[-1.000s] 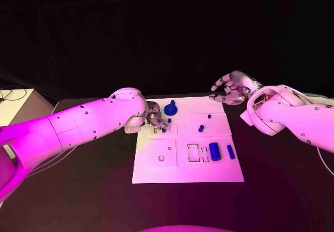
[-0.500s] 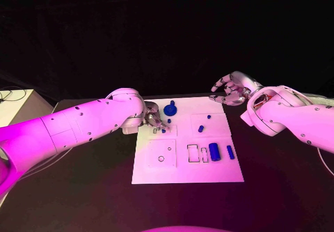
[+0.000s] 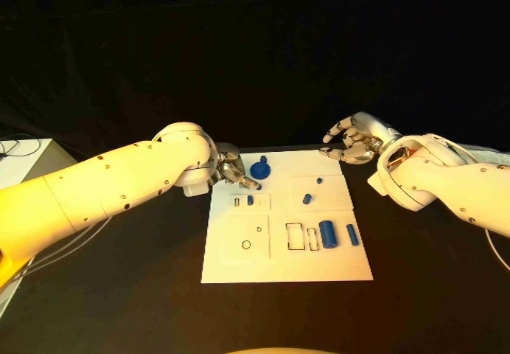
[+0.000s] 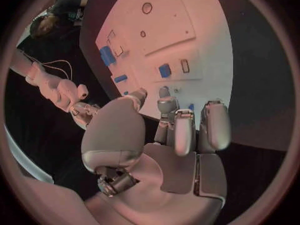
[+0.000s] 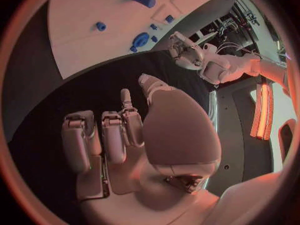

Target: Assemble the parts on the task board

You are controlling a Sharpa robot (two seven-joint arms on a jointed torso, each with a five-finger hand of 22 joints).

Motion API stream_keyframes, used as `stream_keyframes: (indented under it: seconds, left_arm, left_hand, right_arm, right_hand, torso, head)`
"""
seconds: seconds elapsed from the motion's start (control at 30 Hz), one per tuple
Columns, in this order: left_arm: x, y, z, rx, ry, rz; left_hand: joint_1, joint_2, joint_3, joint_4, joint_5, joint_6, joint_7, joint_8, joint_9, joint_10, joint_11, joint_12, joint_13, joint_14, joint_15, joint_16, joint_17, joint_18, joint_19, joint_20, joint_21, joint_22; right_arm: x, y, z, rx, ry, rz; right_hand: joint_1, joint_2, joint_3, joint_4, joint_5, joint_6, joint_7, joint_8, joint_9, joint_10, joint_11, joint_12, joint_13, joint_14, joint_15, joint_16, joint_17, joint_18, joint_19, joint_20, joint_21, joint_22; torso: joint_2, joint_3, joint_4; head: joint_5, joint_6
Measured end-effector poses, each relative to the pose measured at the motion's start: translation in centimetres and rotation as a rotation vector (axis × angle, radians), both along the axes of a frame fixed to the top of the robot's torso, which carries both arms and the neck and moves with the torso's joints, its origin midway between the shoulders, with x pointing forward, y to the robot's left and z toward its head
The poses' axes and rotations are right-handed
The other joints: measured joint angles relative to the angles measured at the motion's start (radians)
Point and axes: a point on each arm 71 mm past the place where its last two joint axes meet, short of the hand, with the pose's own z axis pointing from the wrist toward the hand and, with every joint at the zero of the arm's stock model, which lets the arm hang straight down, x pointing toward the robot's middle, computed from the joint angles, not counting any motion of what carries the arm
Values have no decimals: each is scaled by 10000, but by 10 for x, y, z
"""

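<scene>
Black cloth hangs behind our dark tabletop [image 3: 127, 295], and the white task board [image 3: 287, 267] lies in the middle of it. Off our left side a pale box [image 3: 23, 164] with a cable sits at the tabletop's edge.

Our left hand [image 3: 231, 169] hovers at the board's far left corner, fingers loosely apart with nothing between them, as our left wrist view shows. Just beside it lies a round blue part [image 3: 262, 169]. A small blue part [image 3: 250, 200] stands near the board's left side, two more [image 3: 306, 198] sit toward the middle, and a blue cylinder [image 3: 329, 233] with a slimmer bar [image 3: 351, 234] lies near the right edge.

Our right hand [image 3: 354, 140] hangs beyond the board's far right corner, over bare tabletop, fingers curled loosely apart and holding nothing. Our left forearm [image 3: 117, 181] covers the tabletop left of the board.
</scene>
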Motion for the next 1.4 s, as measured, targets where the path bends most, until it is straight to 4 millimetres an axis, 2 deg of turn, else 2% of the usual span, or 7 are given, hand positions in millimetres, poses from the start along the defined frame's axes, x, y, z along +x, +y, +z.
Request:
stream_keyframes:
  seconds: [0.13,0.2,0.33,0.47,0.67,0.8,1.4]
  left_arm:
    - [4,10,11,-216,-182,257]
    - [8,17,15,-277,-240,449]
    - [16,30,16,-312,-271,867]
    - [26,41,16,-383,-328,1356]
    - [37,52,17,-576,-550,1968]
    - [43,56,16,-672,-674,2301]
    - [59,55,8,-804,-737,2929]
  left_hand:
    - [322,52,95,-8,0,-416,208,-406,-182,-560,206,-403,-505,8,186,-366,0,0,-339,151,-309,-458]
    - [499,52,242,-19,0,-541,318,-661,-395,-805,302,-597,-764,16,259,-460,0,154,-427,238,-407,-598]
    - [491,-36,375,-16,0,-823,589,-1335,-1072,-1414,517,-1239,-1603,28,427,-460,0,159,-528,342,-475,-689]
    - [382,-27,301,-2,0,-1038,707,-1751,-1580,-1472,591,-1315,-1763,16,509,-460,0,159,-454,418,-475,-637]
    - [383,-27,302,-2,1,-1039,708,-1801,-1800,-1398,664,-1187,-1674,16,509,-382,0,158,-384,489,-396,-452]
    - [437,27,302,-3,1,-942,692,-1801,-1891,-1271,638,-1108,-1632,16,509,-314,0,158,-311,489,-348,-357]
    - [437,27,302,-3,1,-801,619,-1757,-1998,-1129,567,-954,-1491,16,509,-187,0,158,-150,470,-211,-151]
  right_arm:
    - [-1,1,0,20,10,38]
    - [-2,1,0,31,9,56]
    - [-2,0,0,40,-6,28]
    - [-2,-3,0,78,-44,-60]
    - [-1,-6,2,307,-163,-179]
    - [-1,-8,3,519,-285,-240]
    - [0,-11,7,1175,-698,-376]
  right_hand:
    - [-2,2,0,0,0,0,0,0,0,0,0,0,0,0,0,0,0,0,0,0,0,0]
    - [-2,2,0,0,0,0,0,0,7,0,0,0,-1,0,0,0,3,0,0,0,0,-1]
    - [-2,2,0,0,0,0,0,0,10,0,0,0,-1,0,0,0,8,0,0,0,0,-1]
    - [-1,2,0,0,0,-91,12,0,10,-45,45,-141,-2,0,0,0,8,0,0,0,-122,-1]
    - [-1,2,0,0,40,-222,41,-52,9,-427,82,-491,-2,0,1,-154,8,0,0,0,-740,-2]
    - [32,-31,98,-13,94,-237,55,-52,50,-757,68,-862,-3,0,0,-407,7,234,0,0,-1485,-3]
    - [68,-67,154,-16,95,-236,55,-51,60,-807,90,-931,-4,0,0,-409,5,233,0,0,-1594,5]
  torso:
    - [0,6,7]
    - [4,7,11]
    - [15,0,11]
    - [23,-5,-1]
    - [60,4,-26]
    - [97,8,-35]
    - [325,37,-70]
  head:
    - [-26,21]
    - [-41,36]
    - [-63,82]
    - [-63,127]
    - [-27,194]
    - [-18,264]
    - [8,390]
